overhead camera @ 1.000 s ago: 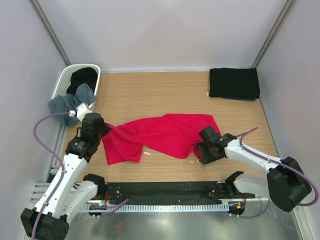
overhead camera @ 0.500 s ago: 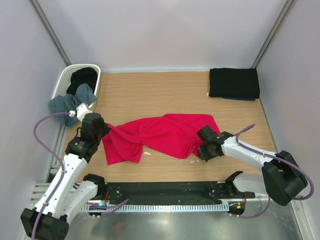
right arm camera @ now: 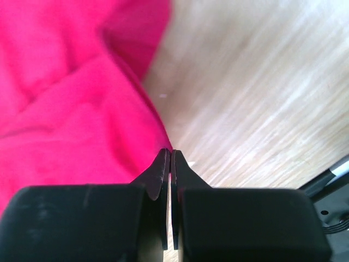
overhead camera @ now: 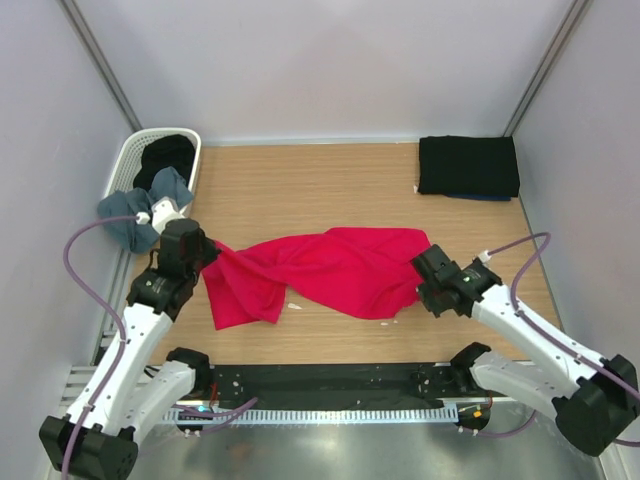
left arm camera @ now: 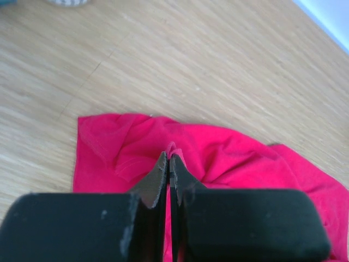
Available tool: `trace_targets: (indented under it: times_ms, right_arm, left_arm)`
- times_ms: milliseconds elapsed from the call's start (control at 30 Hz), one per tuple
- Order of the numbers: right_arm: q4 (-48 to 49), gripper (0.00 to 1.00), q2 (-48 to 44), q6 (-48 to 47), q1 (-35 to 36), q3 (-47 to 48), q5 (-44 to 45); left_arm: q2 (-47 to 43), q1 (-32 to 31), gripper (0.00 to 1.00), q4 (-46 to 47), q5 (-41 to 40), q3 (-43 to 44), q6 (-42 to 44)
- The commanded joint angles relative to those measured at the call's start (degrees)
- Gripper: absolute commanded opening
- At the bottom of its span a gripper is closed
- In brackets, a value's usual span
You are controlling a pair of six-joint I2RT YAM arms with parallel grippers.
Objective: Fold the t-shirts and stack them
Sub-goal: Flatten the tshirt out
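- The red shirt [overhead camera: 320, 268] is bright red, plain and soft. It lies crumpled in a long, wrinkled strip, not folded.
- It sits on the wooden worktop [overhead camera: 330, 190], in the middle near the front, between the two arms.
- Its left end bunches into a bigger lump that spreads toward the front. Its right end is flatter.
- The left tool [overhead camera: 210, 252] is at the left end of the red shirt. In the left wrist view, the left tool [left arm camera: 169, 158] is pinched tight, with a small peak of the red shirt [left arm camera: 229, 155] caught in its tips.
- The right tool [overhead camera: 424, 290] is at the right end. In the right wrist view, the right tool [right arm camera: 168, 154] is squeezed tight, with its tips right on the edge of the red shirt [right arm camera: 65, 120], nipping the cloth.
- There is one red shirt.
- There is one grey-blue shirt [overhead camera: 135, 210]. It hangs in a heap over the near end of the white basket [overhead camera: 128, 158], on the far left.
- One black shirt [overhead camera: 166, 152] is bunched inside the basket.
- One black pile [overhead camera: 468, 165] lies folded flat at the far right corner. A thin blue strip peeks out under it. I cannot tell how many shirts are in it.
- There is one basket and there are two tools.
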Motion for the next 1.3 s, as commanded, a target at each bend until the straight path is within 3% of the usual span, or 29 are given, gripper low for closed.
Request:
trace_targets:
  times_ms: [0, 200, 400, 733, 967, 1267]
  right_arm:
    - [-2.9, 0.01, -2.6, -6.6, -0.4, 6.3, 8.8]
    - [-0.9, 0.01, 6.1, -23.8, -2.8, 22.4, 14.2]
    - [7.3, 0.01, 13.6, -42.6, -14.9, 37.5, 3.9]
    - [9.8, 0.01, 21.5, -54.1, -22.8, 59.8, 5.6]
    - [3.3, 0.01, 31.0, -58.5, -25.1, 86.7, 1.5]
    - [5.2, 0.01, 25.1, -63.4, -25.1, 89.0, 4.1]
  left_arm:
    - [0.0, 0.4, 0.0, 1.0, 0.3, 5.6, 3.8]
    - [1.0, 0.4, 0.0, 3.9, 2.5, 13.9, 10.8]
    - [3.9, 0.4, 0.0, 6.1, 1.1, 26.1, 20.0]
    - [9.3, 0.4, 0.0, 7.5, -1.0, 41.4, 29.5]
    - [10.2, 0.4, 0.0, 7.4, -2.5, 54.7, 35.1]
    - [11.0, 0.4, 0.0, 5.5, 1.9, 68.1, 40.6]
